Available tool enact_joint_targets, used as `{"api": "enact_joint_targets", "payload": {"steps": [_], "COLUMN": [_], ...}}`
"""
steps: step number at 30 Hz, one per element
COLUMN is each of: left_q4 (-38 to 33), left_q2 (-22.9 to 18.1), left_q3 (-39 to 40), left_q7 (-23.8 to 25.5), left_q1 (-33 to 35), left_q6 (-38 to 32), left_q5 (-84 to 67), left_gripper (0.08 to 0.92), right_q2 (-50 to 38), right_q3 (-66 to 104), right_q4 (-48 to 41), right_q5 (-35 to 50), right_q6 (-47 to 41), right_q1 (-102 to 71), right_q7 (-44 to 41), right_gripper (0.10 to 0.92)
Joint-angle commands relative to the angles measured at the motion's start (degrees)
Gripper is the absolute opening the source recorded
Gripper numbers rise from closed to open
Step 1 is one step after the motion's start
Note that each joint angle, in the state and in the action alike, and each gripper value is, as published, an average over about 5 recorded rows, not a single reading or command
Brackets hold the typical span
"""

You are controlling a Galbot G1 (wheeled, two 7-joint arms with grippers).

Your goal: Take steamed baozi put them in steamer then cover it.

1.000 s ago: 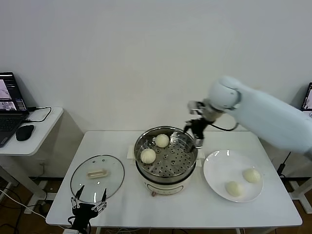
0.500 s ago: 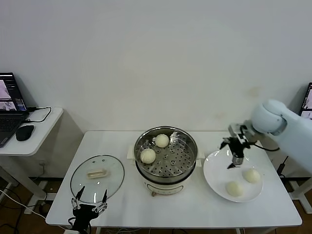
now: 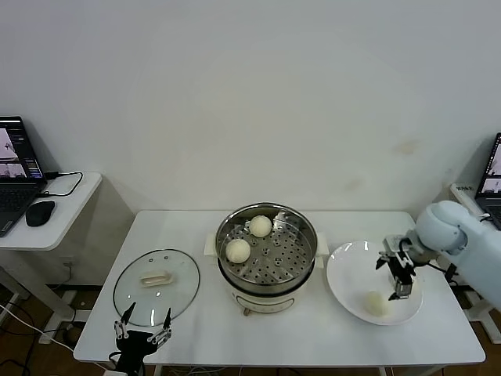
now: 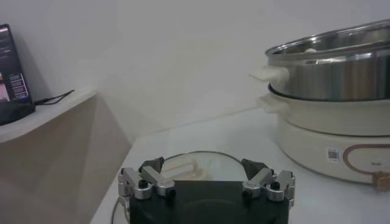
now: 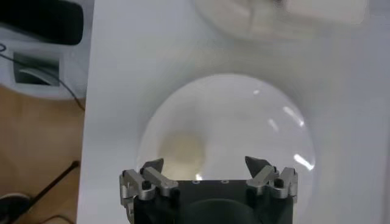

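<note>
Two baozi point(image 3: 238, 250) are already sitting in the steamer point(image 3: 307, 236), one near its left side and one toward the back, so the task is looking about half done. The right gripper point(image 3: 400, 274) is hanging over the plate point(image 3: 349, 270), its fingers spread wide and holding nothing. One baozi point(image 3: 376, 302) is lying in plain sight on the plate's near side; the gripper is partly hiding the spot just beyond it, where a fourth bun is still resting. The cover point(image 3: 156, 285) is lying flat on the table point(image 3: 305, 333) to the left of the steamer, handle up, not yet placed. The left gripper point(image 3: 143, 329) is waiting at the table's near edge just in front of the cover, fingers likewise spread and empty. Left to do, by my reading: moving the remaining buns into the steamer and setting the cover on top.
</note>
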Motion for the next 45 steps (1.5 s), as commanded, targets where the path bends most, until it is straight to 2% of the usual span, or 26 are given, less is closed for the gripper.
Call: {"api": "enact_joint_targets", "payload": {"steps": [1, 39, 45], "left_q4": [0.13, 0.96, 0.93], "left_q2": [-0.05, -0.48, -0.46], "left_q3": [0.09, 1.01, 0.97], "left_q7": [-0.01, 0.03, 0.06], "left_q1": [0.04, -0.38, -0.47], "left_q6": [0.0, 0.07, 0.1], "left_q5": [0.08, 0.88, 0.84], "left_gripper": [0.823, 0.823, 0.823], "right_q2": [1.18, 7.73, 7.83], "right_q3": [4.43, 6.05, 6.23], "right_q4": [-2.28, -7.58, -7.77], "right_q5": [-3.65, -5.75, -5.57], "right_q6": [0.84, -0.44, -0.6], "right_q1": [-7.68, -9.55, -9.65], "right_q7": [1.15, 5.48, 5.68], "right_gripper": [0.823, 0.822, 0.747]}}
